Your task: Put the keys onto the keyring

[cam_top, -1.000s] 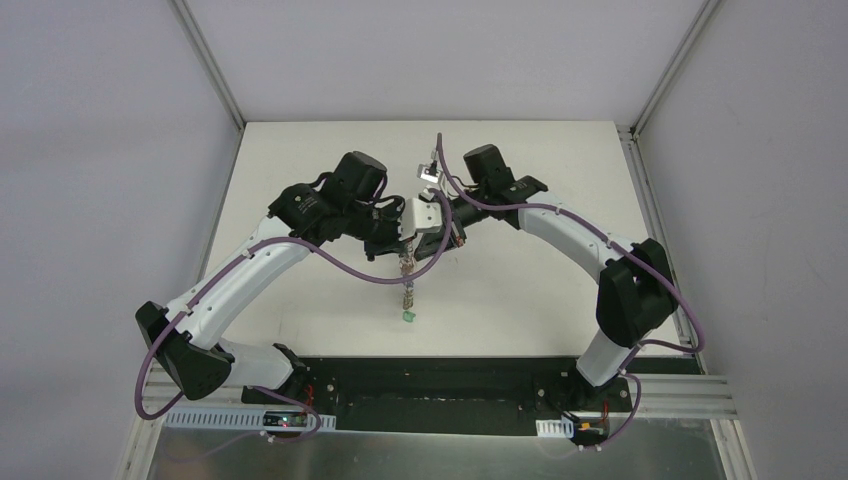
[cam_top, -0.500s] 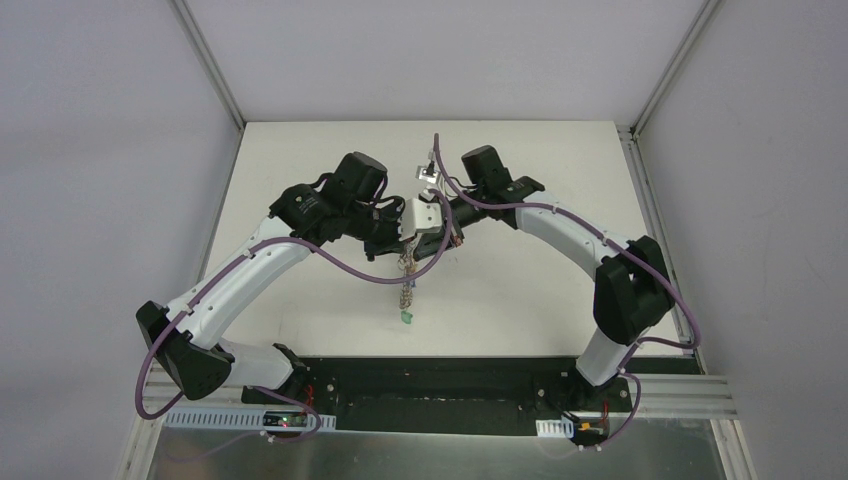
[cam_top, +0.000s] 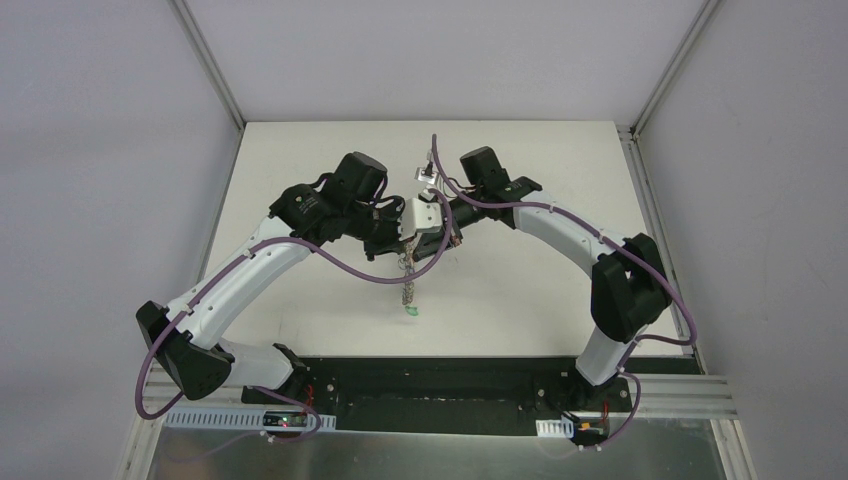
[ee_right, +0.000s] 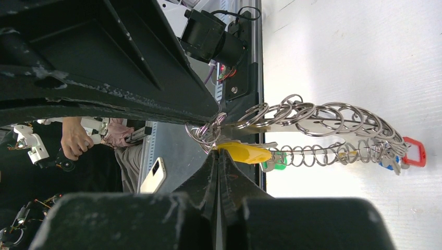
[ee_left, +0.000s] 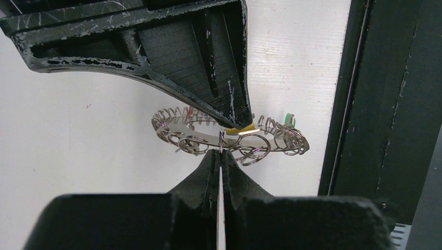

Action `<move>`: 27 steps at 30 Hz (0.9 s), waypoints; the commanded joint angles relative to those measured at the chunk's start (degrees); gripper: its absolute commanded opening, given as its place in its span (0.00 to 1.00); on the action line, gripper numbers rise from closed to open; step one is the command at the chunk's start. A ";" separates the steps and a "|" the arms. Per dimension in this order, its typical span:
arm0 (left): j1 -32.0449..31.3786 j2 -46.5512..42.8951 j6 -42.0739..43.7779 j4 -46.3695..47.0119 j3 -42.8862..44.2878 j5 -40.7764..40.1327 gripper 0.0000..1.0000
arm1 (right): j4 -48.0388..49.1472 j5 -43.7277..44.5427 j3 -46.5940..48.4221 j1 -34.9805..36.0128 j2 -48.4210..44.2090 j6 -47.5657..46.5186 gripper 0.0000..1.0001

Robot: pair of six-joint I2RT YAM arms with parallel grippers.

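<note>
Well, the left hand [ee_left: 221, 156] is pinched tight on a small silver wire loop [ee_left: 221, 139] of the large flat grey metal keyring [ee_right: 312, 121]. The keyring hangs over the white surface [cam_top: 520, 290]. The right hand [ee_right: 218, 156] is clamped on its yellow-headed silver key [ee_right: 245, 152].

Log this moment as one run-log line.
left gripper: shut on keyring loop | right gripper: shut on yellow key | yellow key: at keyring edge

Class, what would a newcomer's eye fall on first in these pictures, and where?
The keyring, fringed with wire loops, hangs above the middle of the table. The left gripper pinches a loop on its edge, and the right gripper is shut on the yellow key beside it.
</note>
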 commanded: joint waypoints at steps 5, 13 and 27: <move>-0.53 -1.59 -0.37 0.51 0.34 4.12 0.00 | 1.84 -1.82 2.13 -0.50 -0.17 -1.12 0.00; 1.09 -2.09 -1.28 0.94 0.35 7.13 0.00 | -0.16 -1.75 1.42 -0.57 -2.52 -4.45 0.00; 1.65 -2.16 -2.26 1.59 -0.36 9.14 0.00 | -0.81 -2.00 1.72 -0.85 -3.01 -5.05 0.00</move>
